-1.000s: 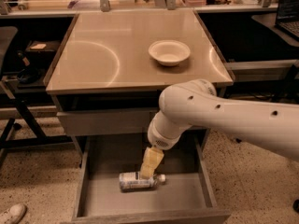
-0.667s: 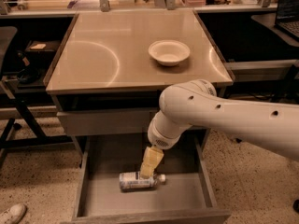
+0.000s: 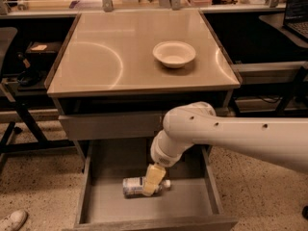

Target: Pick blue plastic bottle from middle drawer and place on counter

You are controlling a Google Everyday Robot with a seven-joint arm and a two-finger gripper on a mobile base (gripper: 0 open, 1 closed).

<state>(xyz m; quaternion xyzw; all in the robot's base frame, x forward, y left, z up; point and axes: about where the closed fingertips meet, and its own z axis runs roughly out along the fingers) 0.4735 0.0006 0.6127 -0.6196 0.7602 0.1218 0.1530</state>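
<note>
Hiding blue plastic bottle (image 3: 131,186) midsection: gripper (image 3: 150,189) | inside middle drawer (image 3: 185,202) | grip: cannot tell

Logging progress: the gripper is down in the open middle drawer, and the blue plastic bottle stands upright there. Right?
Not quite. The camera view shows the blue plastic bottle lying on its side on the floor of the middle drawer, not upright. The gripper is down in that open drawer, at the bottle.

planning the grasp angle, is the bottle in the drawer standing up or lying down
Lying down: the blue plastic bottle rests on its side on the middle drawer floor, with the hand directly over it.
</note>
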